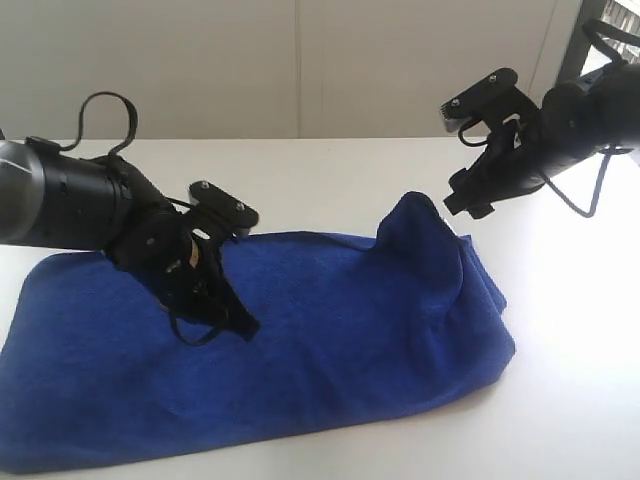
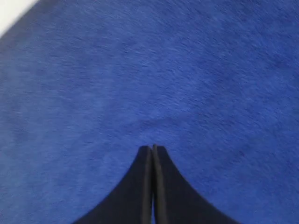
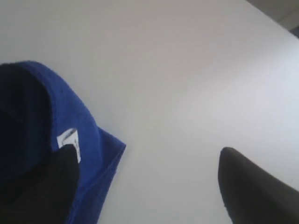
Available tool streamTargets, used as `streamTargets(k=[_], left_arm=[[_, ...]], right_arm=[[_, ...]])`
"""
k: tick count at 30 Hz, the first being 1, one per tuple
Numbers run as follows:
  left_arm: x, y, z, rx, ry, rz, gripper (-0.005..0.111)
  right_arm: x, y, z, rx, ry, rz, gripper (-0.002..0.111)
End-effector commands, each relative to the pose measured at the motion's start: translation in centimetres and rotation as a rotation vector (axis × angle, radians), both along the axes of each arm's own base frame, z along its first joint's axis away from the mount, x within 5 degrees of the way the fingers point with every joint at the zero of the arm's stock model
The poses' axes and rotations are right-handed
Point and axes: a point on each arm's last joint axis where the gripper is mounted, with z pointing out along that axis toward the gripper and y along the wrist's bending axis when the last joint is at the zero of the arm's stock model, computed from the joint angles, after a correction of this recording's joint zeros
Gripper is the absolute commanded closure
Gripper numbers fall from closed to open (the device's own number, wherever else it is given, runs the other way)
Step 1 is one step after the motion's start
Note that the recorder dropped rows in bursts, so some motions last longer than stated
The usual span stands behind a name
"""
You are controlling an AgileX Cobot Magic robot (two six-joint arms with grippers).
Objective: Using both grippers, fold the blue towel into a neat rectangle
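Early fold stage: left gripper [image 1: 241, 323] closed tight at blue towel [image 1: 350, 340] surface; right gripper [image 1: 468, 203] spread wide beside raised corner [image 1: 415, 212]; next, probably, grasping that corner.

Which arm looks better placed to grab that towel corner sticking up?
Right: the right gripper hangs open beside the blue towel's raised corner; the left gripper is shut, over the towel's middle.

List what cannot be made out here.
Whether the shut left gripper pinches any of the blue towel: left wrist view, its closed tips cover the contact.
Towel's lower-left corner: exterior view, cut off by the frame edge.
Print on the white tag: right wrist view, too small.
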Motion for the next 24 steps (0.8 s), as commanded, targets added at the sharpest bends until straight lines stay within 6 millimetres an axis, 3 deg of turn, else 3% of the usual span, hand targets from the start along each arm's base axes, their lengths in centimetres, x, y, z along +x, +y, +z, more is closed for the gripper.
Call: streamTargets(k=[1,10,16,20,24], left_arm=[[-1.0,-1.3,-0.5,-0.025,0.059,-0.076,0.107],[-1.3,-0.9,-0.8,0.019,0.098,-0.100,0.107],[-1.5,-0.6,-1.1,0.059,0.132,-0.113,0.107],[-1.6,-0.5,-2.5,0.093,0.176,-0.118,0.107],[-1.7,-0.2,-3.1,0.149,0.205,-0.138,0.107]], right_arm=[[-0.8,-0.4,0.8,0.032,0.045,-0.084,0.039],[-2.5,-0.8,1.9,0.026,0.155,-0.141,0.064],[-3.5,-0.9,2.0,0.021,0.247,-0.171,0.091],[-4.2,-0.5,2.1,0.042,0.297,-0.143,0.108],[-4.7,-0.4,2.6,0.055,0.323,-0.133,0.108]])
